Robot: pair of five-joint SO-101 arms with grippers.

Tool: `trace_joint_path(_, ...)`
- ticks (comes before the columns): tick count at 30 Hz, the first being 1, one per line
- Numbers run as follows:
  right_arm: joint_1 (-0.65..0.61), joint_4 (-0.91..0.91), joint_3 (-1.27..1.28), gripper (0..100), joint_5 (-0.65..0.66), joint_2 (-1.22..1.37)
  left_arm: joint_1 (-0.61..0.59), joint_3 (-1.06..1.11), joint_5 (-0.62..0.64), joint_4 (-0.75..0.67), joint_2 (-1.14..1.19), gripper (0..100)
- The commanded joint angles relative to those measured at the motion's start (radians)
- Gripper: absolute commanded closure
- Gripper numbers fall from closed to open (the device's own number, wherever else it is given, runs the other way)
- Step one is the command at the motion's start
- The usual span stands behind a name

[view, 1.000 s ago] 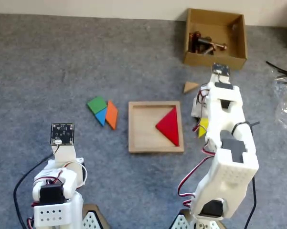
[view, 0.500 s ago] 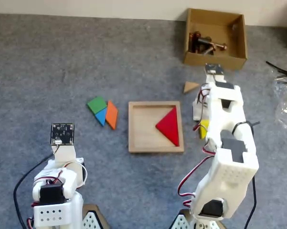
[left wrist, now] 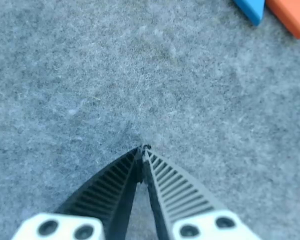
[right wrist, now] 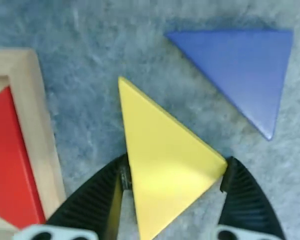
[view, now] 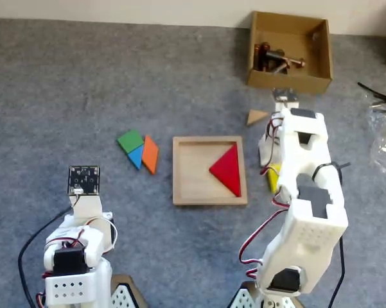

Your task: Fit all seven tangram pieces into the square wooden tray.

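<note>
Seven pieces lie in view, one of each. The red triangle (view: 228,168) lies flat inside the tray (view: 177,170), against its right side. The tray sits mid-bench (view: 83,83) between my two arms. Left of the tray, three pieces sit in a touching cluster: the green square (view: 130,140), the light-blue triangle (view: 136,155) and the orange piece (view: 150,154). A tan triangle (view: 256,117) lies on the far right, between the tray and a single cardboard box (view: 289,80) that holds some metal parts. The yellow triangle (right wrist: 159,145) is just right of the tray, and the blue triangle (right wrist: 244,65) lies near it, apart from it, on the side away from the tray.

My right arm (view: 305,192) stretches from the near edge toward the far side, along the tray's right edge, with its wrist pointing down. My right end effector (right wrist: 174,165) straddles the yellow triangle, not yet gripping it, one finger by its long edge on the tray side and the other by the opposite corner.

My left arm (view: 77,237) is folded back at the near left, well apart from the tray. My left end effector (left wrist: 142,150) has its fingers pressed together with nothing between them, the tips pointing at bare grey felt. The light-blue and orange pieces lie farther out ahead of it.
</note>
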Motion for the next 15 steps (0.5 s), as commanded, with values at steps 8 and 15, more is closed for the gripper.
trace_joint_path(8,-0.038,0.045,-0.019,80.0,0.014,-0.208,-0.008,0.021,0.002,0.008,0.007,100)
trace_joint_path(15,-0.12,0.093,-0.018,80.0,0.014,-0.275,-0.008,0.021,0.002,0.008,0.007,100)
